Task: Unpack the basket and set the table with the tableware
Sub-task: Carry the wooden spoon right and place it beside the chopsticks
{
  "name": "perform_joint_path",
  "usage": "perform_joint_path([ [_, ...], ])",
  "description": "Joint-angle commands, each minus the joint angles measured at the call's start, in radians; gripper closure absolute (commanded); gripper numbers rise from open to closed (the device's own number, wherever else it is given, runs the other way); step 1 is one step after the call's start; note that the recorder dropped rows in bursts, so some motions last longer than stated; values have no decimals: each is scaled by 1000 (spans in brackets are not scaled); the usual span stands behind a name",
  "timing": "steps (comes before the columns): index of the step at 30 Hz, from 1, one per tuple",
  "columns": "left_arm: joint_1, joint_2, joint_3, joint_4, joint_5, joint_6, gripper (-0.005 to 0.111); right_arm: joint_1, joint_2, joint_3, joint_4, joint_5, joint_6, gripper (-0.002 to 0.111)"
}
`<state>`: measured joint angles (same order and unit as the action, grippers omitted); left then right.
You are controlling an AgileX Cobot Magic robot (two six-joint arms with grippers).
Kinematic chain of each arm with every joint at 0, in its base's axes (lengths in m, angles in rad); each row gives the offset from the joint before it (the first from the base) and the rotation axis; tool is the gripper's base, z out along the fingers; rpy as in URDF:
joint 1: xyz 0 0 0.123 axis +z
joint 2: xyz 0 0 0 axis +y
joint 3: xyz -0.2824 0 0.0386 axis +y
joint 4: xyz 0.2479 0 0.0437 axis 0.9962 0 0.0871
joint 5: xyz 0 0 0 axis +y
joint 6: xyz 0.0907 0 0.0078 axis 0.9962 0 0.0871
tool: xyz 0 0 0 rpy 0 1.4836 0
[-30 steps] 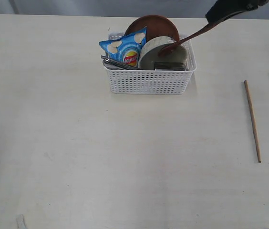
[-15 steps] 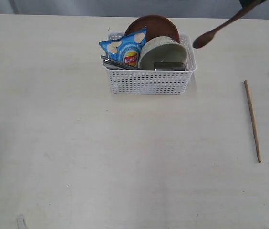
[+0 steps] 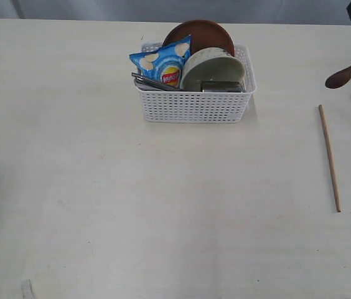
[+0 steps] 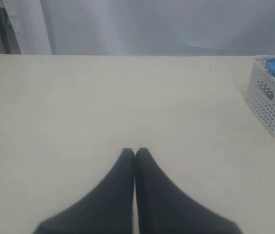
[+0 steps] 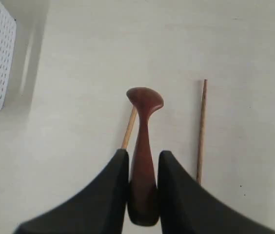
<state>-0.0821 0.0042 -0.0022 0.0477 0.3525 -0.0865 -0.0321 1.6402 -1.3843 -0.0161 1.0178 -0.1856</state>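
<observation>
Carried clear of the basket (image 3: 194,106), the spoon (image 3: 343,75) now hangs at its 3 o'clock over the chopsticks (image 3: 329,157). Its bowl points to 8 o'clock and its handle to 2, pinched by the right gripper (image 5: 143,155). The left gripper (image 4: 135,152) has its jaws pressed together above the table (image 3: 101,187).

Lab-like setup: pale table (image 3: 101,187), grey curtain (image 4: 152,24) backdrop.

The left gripper (image 4: 135,152) and the right gripper (image 5: 143,155) alike have smooth matte black fingers, broad at the base, curving inward and tapering to narrow, rounded tips.
</observation>
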Motion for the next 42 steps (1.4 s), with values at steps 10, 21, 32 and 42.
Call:
perform_joint_path([
  [10, 3, -4, 2, 8, -10, 4, 107, -24, -7, 253, -135, -279, 140, 109],
  [21, 3, -4, 2, 8, -10, 4, 107, -24, -7, 392, -116, -317, 162, 109],
  [32, 3, -4, 2, 8, -10, 4, 107, -24, -5, 420, -111, -286, 186, 101],
  [42, 3, -4, 2, 8, -10, 4, 107, -24, 15, 420, -100, -284, 186, 69],
])
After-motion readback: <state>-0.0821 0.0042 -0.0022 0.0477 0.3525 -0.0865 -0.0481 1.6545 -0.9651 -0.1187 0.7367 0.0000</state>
